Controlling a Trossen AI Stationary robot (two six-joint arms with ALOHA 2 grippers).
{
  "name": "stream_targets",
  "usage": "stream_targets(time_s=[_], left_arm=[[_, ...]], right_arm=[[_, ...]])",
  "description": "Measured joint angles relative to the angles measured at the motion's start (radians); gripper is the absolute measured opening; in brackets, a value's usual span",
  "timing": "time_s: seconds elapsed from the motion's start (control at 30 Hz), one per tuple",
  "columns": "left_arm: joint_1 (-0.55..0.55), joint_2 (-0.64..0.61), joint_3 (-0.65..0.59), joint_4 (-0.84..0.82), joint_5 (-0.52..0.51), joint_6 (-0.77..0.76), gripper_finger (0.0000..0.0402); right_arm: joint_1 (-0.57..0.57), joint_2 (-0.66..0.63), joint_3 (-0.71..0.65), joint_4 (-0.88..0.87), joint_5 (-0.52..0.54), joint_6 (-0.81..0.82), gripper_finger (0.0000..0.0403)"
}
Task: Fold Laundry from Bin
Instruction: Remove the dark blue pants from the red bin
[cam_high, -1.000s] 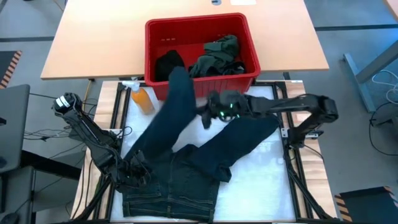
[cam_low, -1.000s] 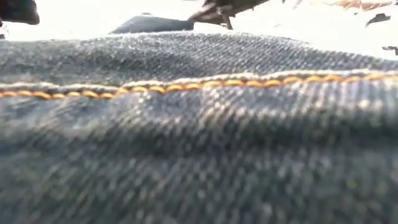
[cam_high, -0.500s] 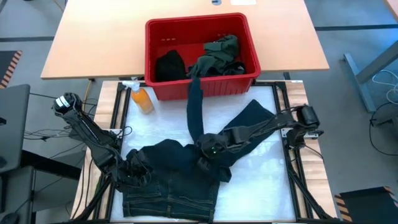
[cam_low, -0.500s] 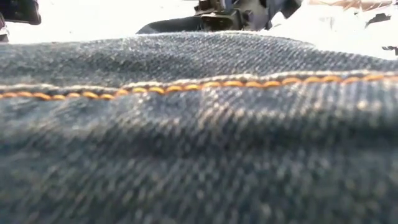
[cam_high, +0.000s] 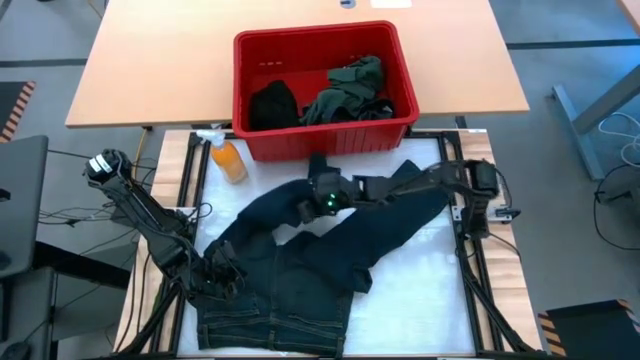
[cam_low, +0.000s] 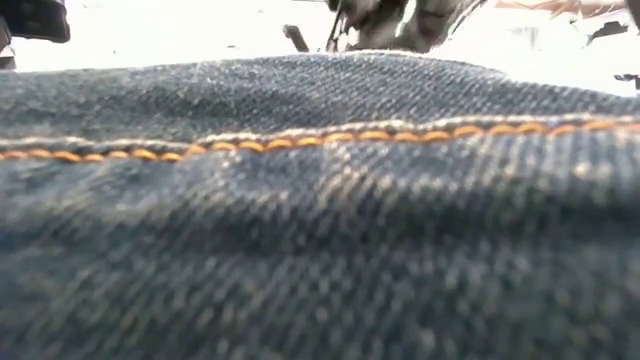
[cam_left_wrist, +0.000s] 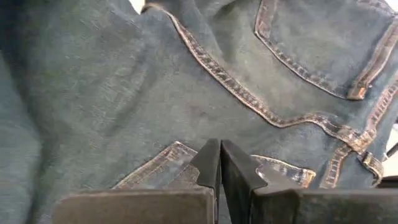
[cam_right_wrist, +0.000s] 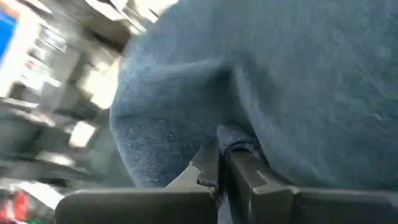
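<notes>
At the left edge of the table (cam_high: 420, 300), the left hand (cam_high: 222, 278) rests on the waist end of the jeans (cam_high: 290, 270), its fingers pressed together with nothing between them, beside a back pocket. An orange spray bottle (cam_high: 229, 158) stands nearby, in front of the red bin (cam_high: 325, 135). That bin, at the table's far side, holds a black garment (cam_high: 272, 102) and an olive-green one (cam_high: 350, 85). To the right of the waist, the right hand (cam_high: 308, 206) sits above the middle of the jeans, pinching a fold of one leg, and the other leg runs out toward the right. Denim like this is probably heavy, limp and not slippery, so I judge a hem or the waistband the best hold. Only the wrist views show the pinched cloth and the pocket stitching (cam_left_wrist: 311, 118). The low view is filled by a seam with orange thread (cam_low: 300, 138), while the high view alone shows the whole layout
</notes>
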Motion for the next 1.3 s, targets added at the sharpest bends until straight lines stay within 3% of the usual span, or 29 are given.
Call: stream_targets(time_s=[0.2, 0.33, 0.43, 0.8, 1.07, 1.3], left_arm=[[0.015, 0.026, 0.001, 0.13, -0.061, 0.085, 0.0002], [0.032, 0.086, 0.001, 0.197, -0.027, 0.104, 0.0002], [0.032, 0.142, 0.001, 0.19, 0.028, 0.087, 0.0014], [0.037, 0.327, 0.0, 0.317, 0.149, 0.054, 0.0098], [0.053, 0.368, 0.002, 0.316, 0.214, 0.138, 0.0102], [0.106, 0.363, 0.007, 0.244, 0.407, 0.306, 0.0102]], right_arm=[[-0.064, 0.059, 0.005, -0.006, 0.064, -0.032, 0.003], [-0.078, 0.083, -0.001, -0.06, -0.048, -0.089, 0.0051], [-0.061, 0.035, 0.002, -0.133, -0.054, -0.16, 0.0071], [-0.053, -0.156, 0.002, -0.719, 0.208, -0.305, 0.0093], [-0.056, -0.196, 0.003, -1.023, 0.383, -0.295, 0.0091], [-0.055, -0.195, -0.028, -1.169, 0.476, -0.196, 0.0072]])
